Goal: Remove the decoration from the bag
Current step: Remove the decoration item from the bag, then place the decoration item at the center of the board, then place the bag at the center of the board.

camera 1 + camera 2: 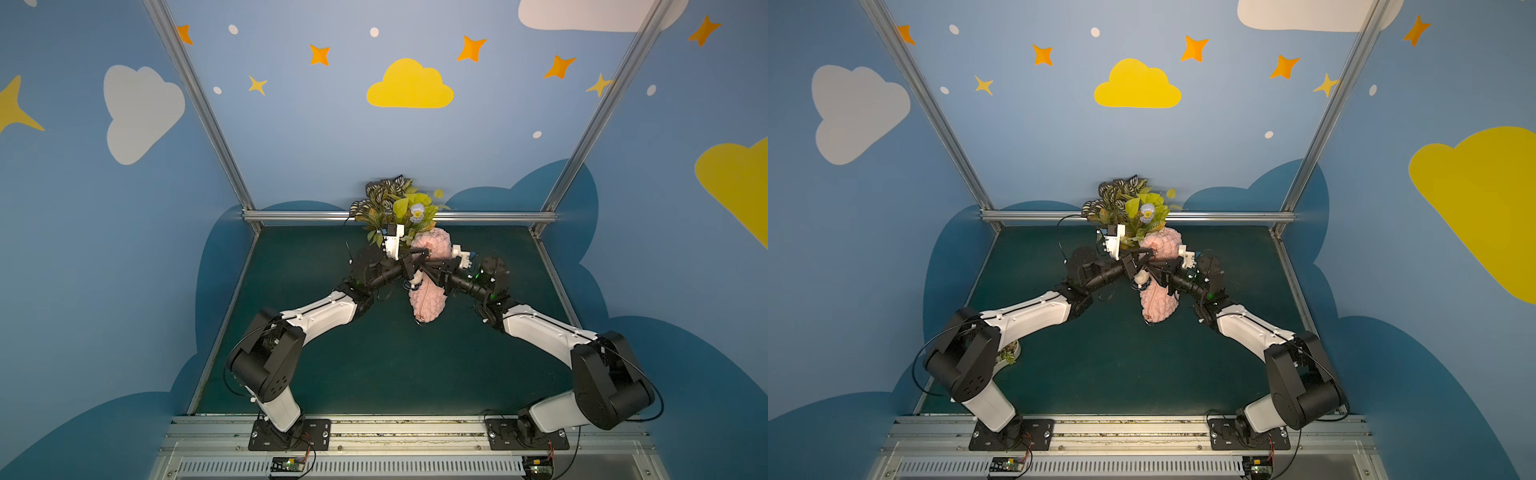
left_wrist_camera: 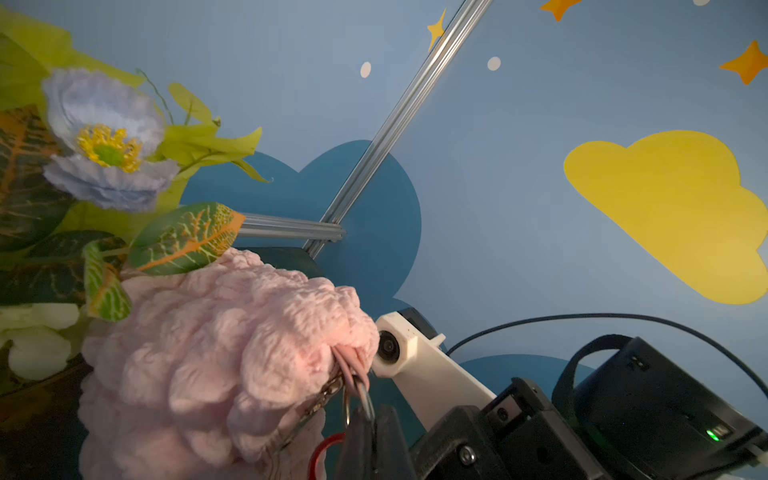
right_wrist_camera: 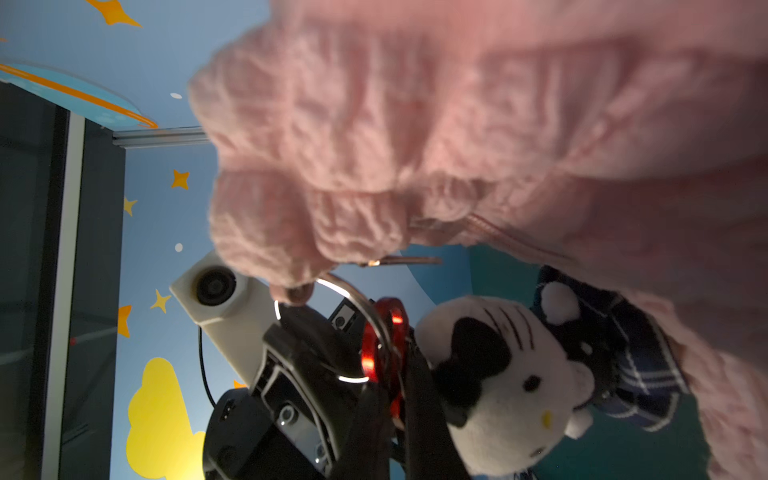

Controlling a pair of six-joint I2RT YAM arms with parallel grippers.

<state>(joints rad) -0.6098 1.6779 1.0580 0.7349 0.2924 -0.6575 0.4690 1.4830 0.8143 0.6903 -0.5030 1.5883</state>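
Observation:
The pink puffy bag (image 1: 430,303) (image 1: 1158,305) is held up mid-table between both arms. It takes up the lower left of the left wrist view (image 2: 208,353) and fills the right wrist view (image 3: 457,124). The decoration (image 3: 511,382), a white plush doll in a navy skirt, hangs beside the bag (image 1: 412,284) (image 1: 1141,277). My left gripper (image 2: 370,419) (image 1: 424,252) is shut on the metal ring (image 2: 365,399), which passes through the bag's pink loop (image 2: 353,365). My right gripper (image 3: 392,395) (image 1: 430,272) is shut on the decoration's red cord (image 3: 386,345), right next to the doll's head.
A leafy bouquet (image 1: 395,203) (image 1: 1129,203) with a pale blue flower (image 2: 104,141) stands just behind the bag, its leaves touching it. A white planter (image 1: 1011,355) sits under the left arm's elbow. Metal rails (image 1: 291,215) edge the dark green mat (image 1: 395,374).

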